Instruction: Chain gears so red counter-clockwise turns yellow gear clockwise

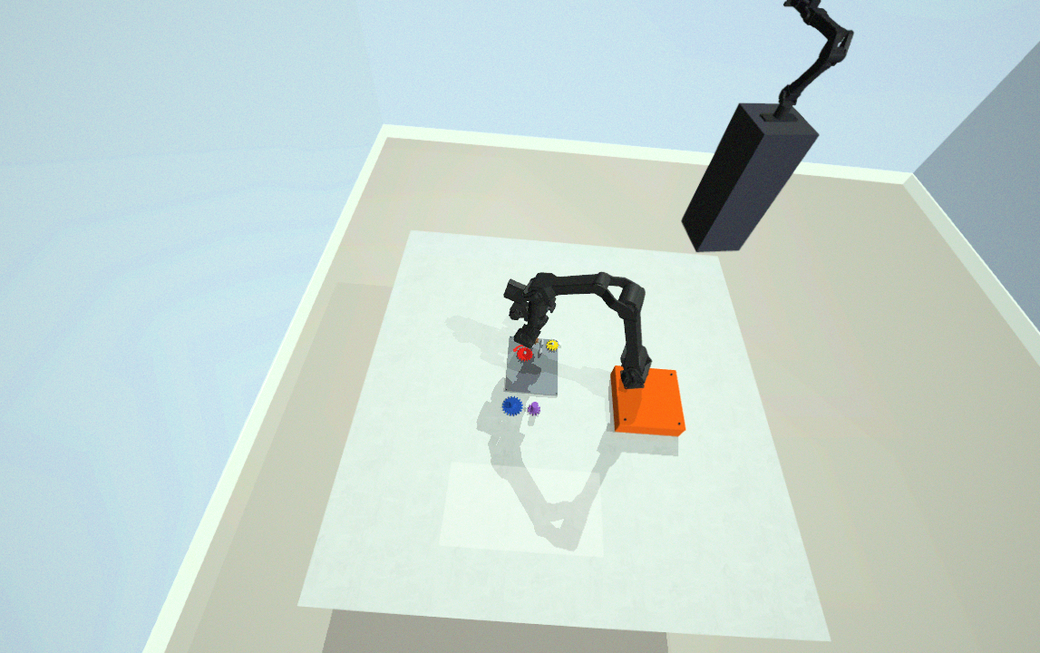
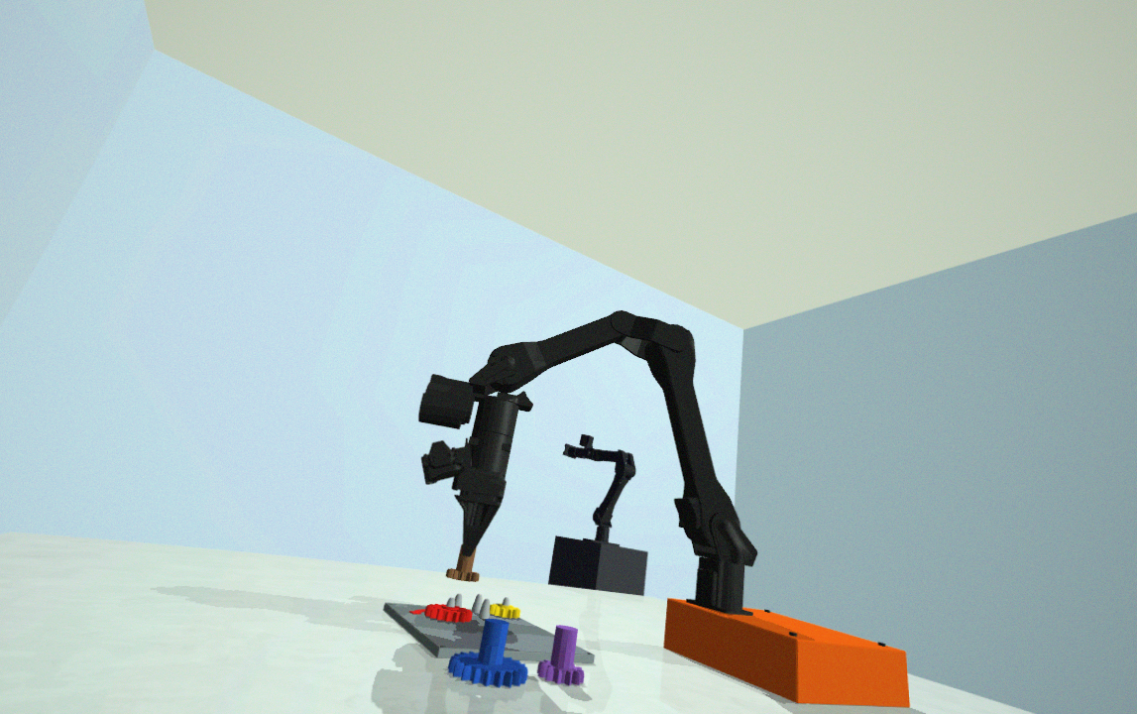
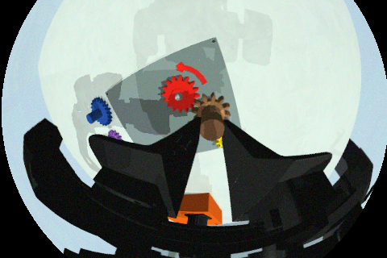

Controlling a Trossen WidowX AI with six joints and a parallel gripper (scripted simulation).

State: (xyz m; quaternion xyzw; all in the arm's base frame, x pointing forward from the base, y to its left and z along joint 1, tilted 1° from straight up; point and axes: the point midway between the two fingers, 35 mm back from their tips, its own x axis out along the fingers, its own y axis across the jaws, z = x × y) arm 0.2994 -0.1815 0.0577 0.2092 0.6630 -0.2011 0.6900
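Observation:
My gripper [image 2: 467, 552] [image 3: 212, 122] is shut on the handle of a brown gear [image 2: 463, 574] [image 3: 211, 106], upright above the far part of the grey board [image 1: 531, 384] [image 2: 466, 641] [image 3: 151, 68]. The red gear [image 1: 524, 354] [image 2: 448, 612] [image 3: 177, 89] and the yellow gear [image 1: 551, 345] [image 2: 506, 612] [image 3: 218, 143] sit on the board. Several grey pegs [image 2: 481, 607] stand between and behind them; in the wrist view the held gear and fingers hide them. A blue gear [image 1: 511, 405] [image 2: 488, 667] [image 3: 101, 111] and a purple gear [image 1: 534, 409] [image 2: 561, 671] [image 3: 114, 135] stand on the table at the board's near side.
The arm's orange base [image 1: 647, 402] [image 2: 732, 653] [image 3: 197, 205] stands right of the board in the top and exterior views. A second black arm on a dark pedestal [image 1: 751, 179] [image 2: 599, 563] stands beyond the table. The red arrow [image 3: 193, 71] lies beside the red gear.

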